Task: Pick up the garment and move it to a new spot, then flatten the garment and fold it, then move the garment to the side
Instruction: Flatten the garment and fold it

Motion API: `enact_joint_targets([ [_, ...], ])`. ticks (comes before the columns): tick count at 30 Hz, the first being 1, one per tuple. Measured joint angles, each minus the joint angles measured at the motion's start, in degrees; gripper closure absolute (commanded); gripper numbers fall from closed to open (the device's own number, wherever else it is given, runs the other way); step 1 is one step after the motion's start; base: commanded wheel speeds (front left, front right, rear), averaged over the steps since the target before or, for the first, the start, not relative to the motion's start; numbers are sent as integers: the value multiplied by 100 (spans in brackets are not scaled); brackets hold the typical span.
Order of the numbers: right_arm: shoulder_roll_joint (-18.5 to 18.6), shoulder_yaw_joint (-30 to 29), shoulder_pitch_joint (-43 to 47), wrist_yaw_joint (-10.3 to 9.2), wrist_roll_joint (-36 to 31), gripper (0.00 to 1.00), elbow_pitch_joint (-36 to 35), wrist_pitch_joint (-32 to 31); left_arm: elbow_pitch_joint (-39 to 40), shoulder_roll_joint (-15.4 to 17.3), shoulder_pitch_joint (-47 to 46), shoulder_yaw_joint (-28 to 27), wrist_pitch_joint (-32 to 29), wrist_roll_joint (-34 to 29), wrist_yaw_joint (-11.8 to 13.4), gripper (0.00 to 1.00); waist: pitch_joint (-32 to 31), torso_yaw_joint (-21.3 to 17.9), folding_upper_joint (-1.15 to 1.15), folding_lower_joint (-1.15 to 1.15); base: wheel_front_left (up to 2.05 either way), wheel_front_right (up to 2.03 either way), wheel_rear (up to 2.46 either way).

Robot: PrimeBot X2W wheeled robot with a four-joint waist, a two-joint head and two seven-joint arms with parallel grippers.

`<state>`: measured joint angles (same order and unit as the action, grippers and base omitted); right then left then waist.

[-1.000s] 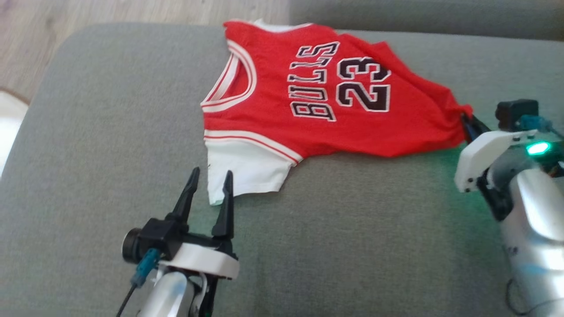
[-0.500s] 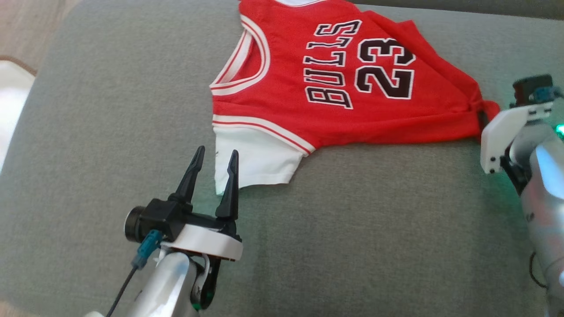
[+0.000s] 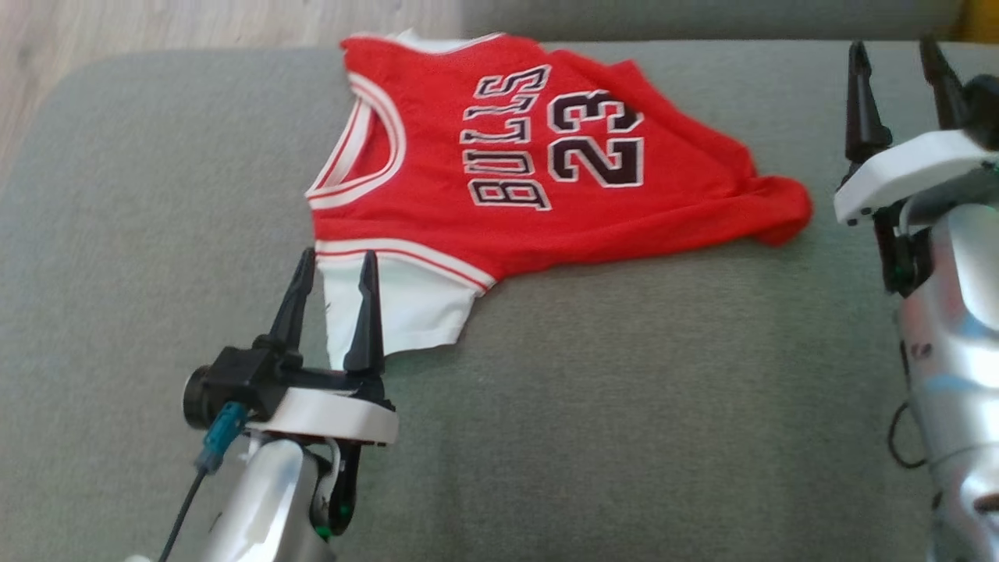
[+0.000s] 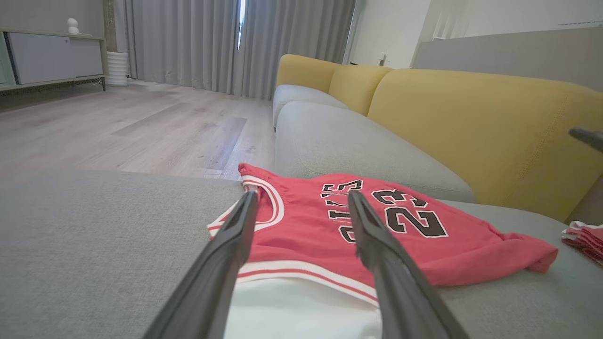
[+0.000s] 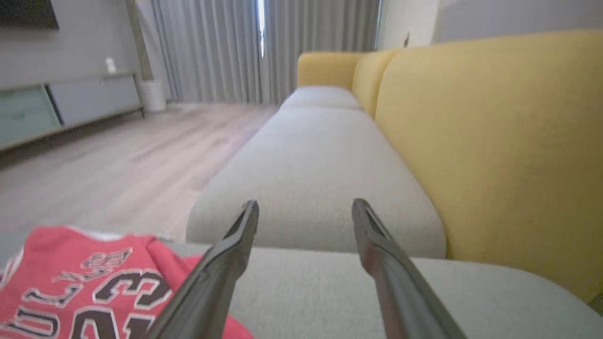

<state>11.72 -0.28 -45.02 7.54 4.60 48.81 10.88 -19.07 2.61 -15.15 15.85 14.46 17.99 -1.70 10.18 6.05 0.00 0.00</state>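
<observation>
Release is the news in the head view: my right gripper (image 3: 894, 51), which a second ago pinched the hem corner (image 3: 780, 212) of the red Bulls jersey (image 3: 531, 179), now stands spread and empty, lifted clear beside it. The jersey lies face up on the grey seat cushion (image 3: 624, 390) with that corner slumped, so I judge the move to a new spot done and flattening next. My left gripper (image 3: 335, 261) is spread too, its fingers either side of the white sleeve (image 3: 406, 304) edge, closed on nothing.

Left wrist view: those fingers frame the neckline and lettering, and a folded red-and-white cloth (image 4: 584, 235) sits far right on the cushion.

Right wrist view: my parted fingers point along the sofa, with the jersey at lower left. No bin or basket is involved; the jersey rests loose on the cushion.
</observation>
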Motion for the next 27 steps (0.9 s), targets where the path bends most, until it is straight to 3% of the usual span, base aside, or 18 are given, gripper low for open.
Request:
enact_joint_targets([
  [7, -498, -360, 1287, 0, 542, 0, -1524, 232, 87, 1, 194, -147, 1, -44, -5, 0, -289, -289, 0, 0, 0, 0, 0],
  [13, -781, -388, 2558, 0, 469, 0, -2692, 277, 99, 1, 397, -162, 1, -90, -7, 0, -475, -391, 0, 0, 0, 0, 0],
  [20, -861, -194, 3693, 0, 304, 0, -3031, 294, 73, 4, 675, -164, 1, -90, -8, 0, -606, -398, 0, -1, 0, 0, 0],
  [27, -905, -105, 3790, 0, 399, 0, -3143, 332, 9, 7, 844, -193, 0, -85, -7, 0, -651, -391, 0, 0, 0, 0, 0],
])
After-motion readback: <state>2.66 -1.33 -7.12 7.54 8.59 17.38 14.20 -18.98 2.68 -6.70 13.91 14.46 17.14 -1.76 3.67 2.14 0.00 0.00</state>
